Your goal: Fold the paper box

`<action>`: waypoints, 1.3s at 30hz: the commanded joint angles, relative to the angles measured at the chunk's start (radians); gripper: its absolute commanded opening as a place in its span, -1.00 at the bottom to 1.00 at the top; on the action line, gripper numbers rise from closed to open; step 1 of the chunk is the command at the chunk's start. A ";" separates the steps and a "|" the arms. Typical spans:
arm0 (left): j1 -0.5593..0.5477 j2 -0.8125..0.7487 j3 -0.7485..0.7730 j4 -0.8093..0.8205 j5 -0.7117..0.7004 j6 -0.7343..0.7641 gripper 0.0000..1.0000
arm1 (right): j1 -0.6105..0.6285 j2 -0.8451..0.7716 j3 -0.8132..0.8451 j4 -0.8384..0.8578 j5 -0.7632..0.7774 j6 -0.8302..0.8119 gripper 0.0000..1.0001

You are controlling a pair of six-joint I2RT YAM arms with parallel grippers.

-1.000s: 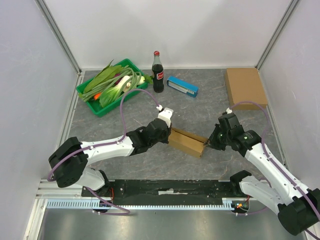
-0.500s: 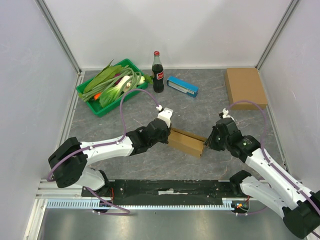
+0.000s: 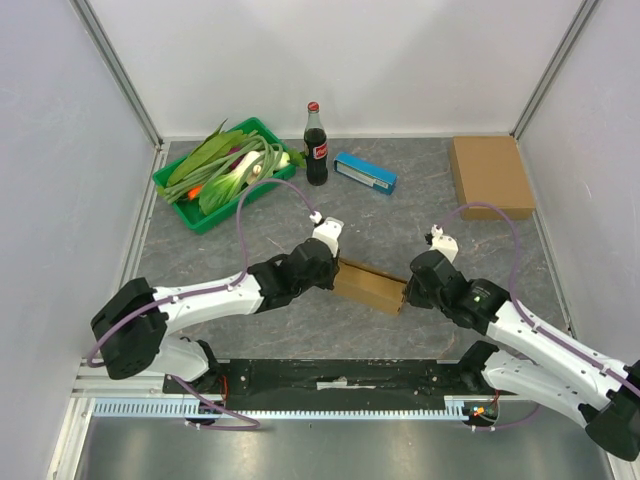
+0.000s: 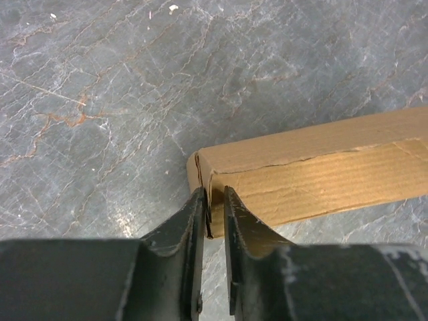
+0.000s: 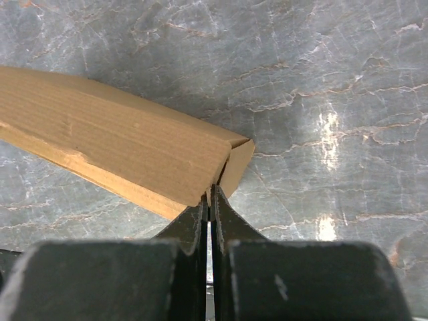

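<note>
Nearest to me, the left gripper [image 4: 212, 200] was at the left end of the paper box [image 3: 368, 284]. Its jaws stood only a little apart, with the thin end wall of the box in the slit between them. I could not tell if they pressed on the wall or were only around it. The right gripper [image 5: 210, 198] was at the right end of the box, its jaws closed on the thin edge of the end flap.

The box itself was held above the table [image 3: 430, 215] between the two grippers, a long brown tube with its right end open and a torn edge along one side.

I judged the step to be the shaping of the box ends. To do it well, I should keep the right pinch firm and steady so that the box cannot turn. The left jaws should let go or take hold slowly, because the cardboard is soft and tears easily.

Behind the box, well apart from it, stood a cola bottle [image 3: 316, 145] and a blue packet [image 3: 365, 172]. A green tray [image 3: 162, 184] of vegetables was far to the left of it, and a flat cardboard sheet [image 3: 490, 175] far to the right.
</note>
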 commanded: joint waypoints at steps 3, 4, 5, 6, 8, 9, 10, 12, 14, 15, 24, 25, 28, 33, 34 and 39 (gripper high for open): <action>-0.019 -0.134 -0.039 -0.103 0.063 -0.040 -0.17 | 0.019 0.042 -0.042 -0.069 -0.013 0.009 -1.00; -0.019 -0.154 -0.047 -0.112 0.069 -0.035 -0.05 | 0.019 0.043 -0.025 -0.074 -0.007 -0.006 -1.00; -0.019 -0.197 -0.052 -0.112 0.078 -0.031 0.00 | 0.019 0.046 -0.021 -0.072 -0.002 -0.012 -1.00; -0.018 -0.216 -0.053 -0.120 0.101 -0.028 0.03 | 0.020 0.051 -0.018 -0.074 0.004 -0.017 -0.99; -0.016 -0.254 -0.059 -0.158 0.121 -0.031 0.11 | 0.019 0.055 -0.010 -0.068 0.006 -0.038 -0.96; -0.015 -0.294 -0.064 -0.167 0.132 -0.031 0.15 | 0.019 0.057 -0.007 -0.063 0.006 -0.045 -0.90; -0.004 -0.320 -0.071 -0.180 0.147 -0.040 0.23 | 0.020 0.058 -0.002 -0.054 0.006 -0.057 -0.86; 0.022 -0.368 -0.073 -0.196 0.218 -0.061 0.43 | 0.020 0.058 0.002 -0.043 0.007 -0.089 -0.73; 0.120 -0.382 -0.072 -0.183 0.381 -0.124 0.89 | 0.019 0.051 0.008 -0.029 0.010 -0.115 -0.64; 0.172 -0.360 -0.069 -0.166 0.461 -0.151 0.91 | 0.019 0.049 0.010 -0.023 0.010 -0.123 -0.62; 0.390 -0.086 0.138 -0.077 0.717 -0.180 0.96 | 0.019 0.054 0.019 0.038 -0.019 -0.176 -0.39; 0.390 -0.028 0.157 -0.078 0.727 -0.175 0.96 | 0.019 0.054 0.019 0.038 -0.022 -0.180 -0.38; 0.392 0.055 0.180 -0.043 0.740 -0.158 0.84 | 0.019 0.049 0.024 0.040 -0.028 -0.189 -0.29; 0.374 0.123 0.174 -0.016 0.783 -0.127 0.28 | 0.019 0.032 0.033 0.038 -0.028 -0.207 -0.21; 0.369 0.122 0.166 -0.016 0.770 -0.120 0.22 | 0.020 0.032 0.033 0.035 -0.030 -0.215 -0.15; 0.343 0.089 0.102 -0.023 0.715 -0.084 -0.02 | 0.020 0.028 0.060 0.021 -0.042 -0.213 0.04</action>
